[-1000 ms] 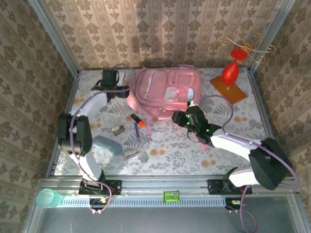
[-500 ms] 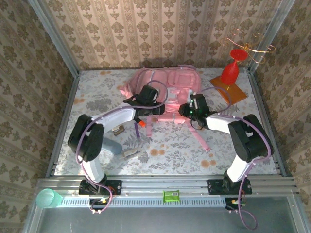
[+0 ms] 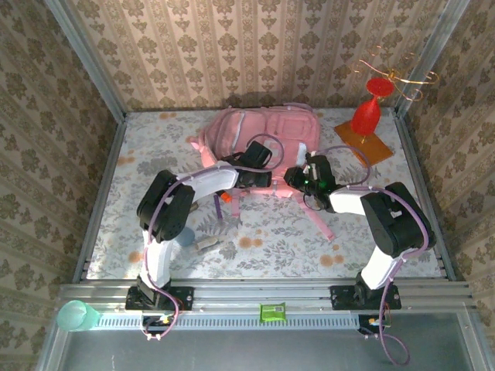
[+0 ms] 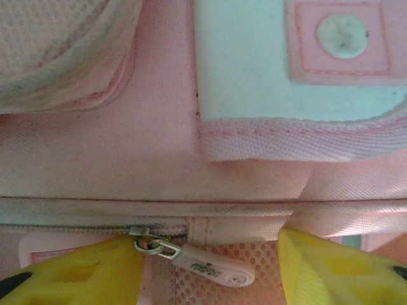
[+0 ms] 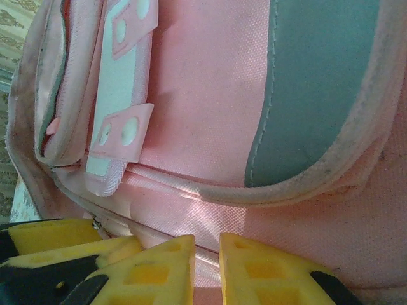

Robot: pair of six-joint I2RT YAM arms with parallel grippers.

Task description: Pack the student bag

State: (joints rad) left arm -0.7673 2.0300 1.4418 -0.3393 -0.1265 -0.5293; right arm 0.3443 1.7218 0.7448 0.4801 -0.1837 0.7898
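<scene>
The student bag (image 3: pixel 263 133), a big pink backpack, lies flat at the back of the table. My left gripper (image 3: pixel 261 178) is at its near edge, open. In the left wrist view its yellow fingers (image 4: pixel 76 276) stand wide apart on either side of a pale pink zipper pull (image 4: pixel 210 265) without touching it. The zipper slider (image 4: pixel 151 244) sits at the end of a shut zip. My right gripper (image 3: pixel 297 179) is just to the right, at the same edge. In the right wrist view its jaws (image 5: pixel 207 244) are pinched close on a fold of the bag's pink fabric (image 5: pixel 210 184).
An orange marker (image 3: pixel 225 197), a purple pen (image 3: pixel 219 210) and a small grey piece (image 3: pixel 207 244) lie in front of the bag on the left. A pink strap (image 3: pixel 325 224) trails toward the near right. A red vase on an orange board (image 3: pixel 365 117) stands back right.
My left arm has swung from the bag's back left corner to its near edge. The right gripper has moved lower at the bag's near edge and narrowed its jaws onto the fabric.
</scene>
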